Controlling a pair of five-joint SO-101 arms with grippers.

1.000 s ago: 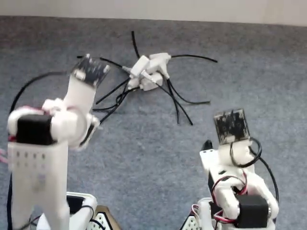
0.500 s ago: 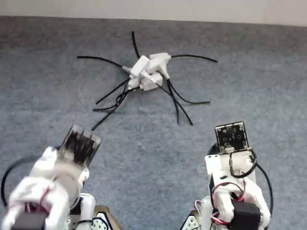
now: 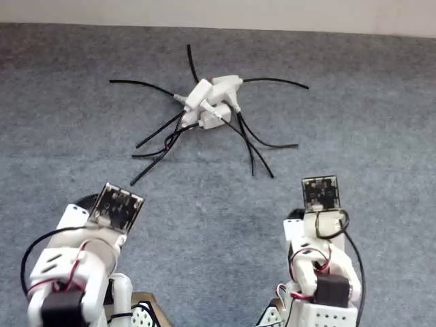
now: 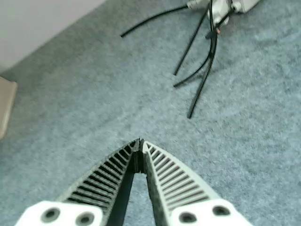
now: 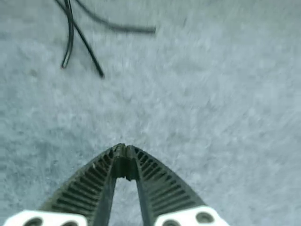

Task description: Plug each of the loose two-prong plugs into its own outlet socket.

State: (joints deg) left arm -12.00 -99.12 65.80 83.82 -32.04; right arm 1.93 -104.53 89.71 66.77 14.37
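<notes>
The surface [image 3: 354, 122] was mottled grey-blue with a fine carpet-like fleck. Along 12 o'clock ran a cream wall [image 3: 218, 12]. The cluster of plugs and sockets [image 3: 210, 102] was white and its cords [image 3: 259, 139] black. The left arm [image 3: 75, 266] and right arm [image 3: 317, 272] were white, with black motor blocks and red wires. The left gripper [image 4: 140, 142] and right gripper [image 5: 124, 148] had dark grey fingers [image 4: 174, 181] with slanted ribbing.

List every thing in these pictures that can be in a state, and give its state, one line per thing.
left hand: shut, holding nothing, above bare carpet.
right hand: shut, holding nothing, above bare carpet.
plugs and sockets: bunched in one white cluster on the carpet, apart from both hands; whether any prongs are seated cannot be told.
black cords: loose, splayed outward from the cluster, lying flat.
</notes>
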